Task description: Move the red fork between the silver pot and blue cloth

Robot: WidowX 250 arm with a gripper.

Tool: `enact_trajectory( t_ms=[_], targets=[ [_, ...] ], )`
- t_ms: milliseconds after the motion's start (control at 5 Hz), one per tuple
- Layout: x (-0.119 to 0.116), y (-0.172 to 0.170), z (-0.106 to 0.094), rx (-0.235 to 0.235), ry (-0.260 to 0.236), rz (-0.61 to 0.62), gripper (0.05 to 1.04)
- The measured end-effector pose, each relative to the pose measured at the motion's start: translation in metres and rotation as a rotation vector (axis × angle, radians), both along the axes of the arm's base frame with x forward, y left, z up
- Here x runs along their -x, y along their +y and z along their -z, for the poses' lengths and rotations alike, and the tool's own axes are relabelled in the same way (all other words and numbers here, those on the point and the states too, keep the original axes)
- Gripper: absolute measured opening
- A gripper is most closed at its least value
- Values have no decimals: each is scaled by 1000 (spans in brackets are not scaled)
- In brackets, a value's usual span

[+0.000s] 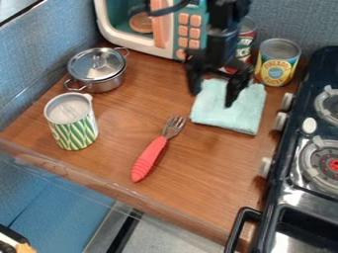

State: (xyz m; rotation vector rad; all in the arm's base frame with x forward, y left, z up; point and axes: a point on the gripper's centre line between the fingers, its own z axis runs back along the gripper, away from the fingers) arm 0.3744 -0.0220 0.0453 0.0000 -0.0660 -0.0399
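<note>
wood counter [198, 178], fork [156, 147] nearer front edge than pot [98, 70] or cloth [228, 117]. gripper [212, 99] over cloth, spread, nothing held. probably best: align across fork's thick part, close firmly, lift straight, then set down in pot-cloth gap.

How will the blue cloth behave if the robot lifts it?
The blue cloth will probably be floppy and droop from the grip, since it looks like soft, fuzzy fabric. It may also be light, because it lies thin on the counter.
</note>
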Motion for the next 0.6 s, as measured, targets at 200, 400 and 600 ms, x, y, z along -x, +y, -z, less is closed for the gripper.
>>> enact_trajectory(
  t_ms=[200,400,600],
  targets=[
    [18,21,-14,17,-37,-41,998],
    [36,21,-3,13,5,-12,998],
    [49,17,10,-4,35,-10,998]
  ],
)
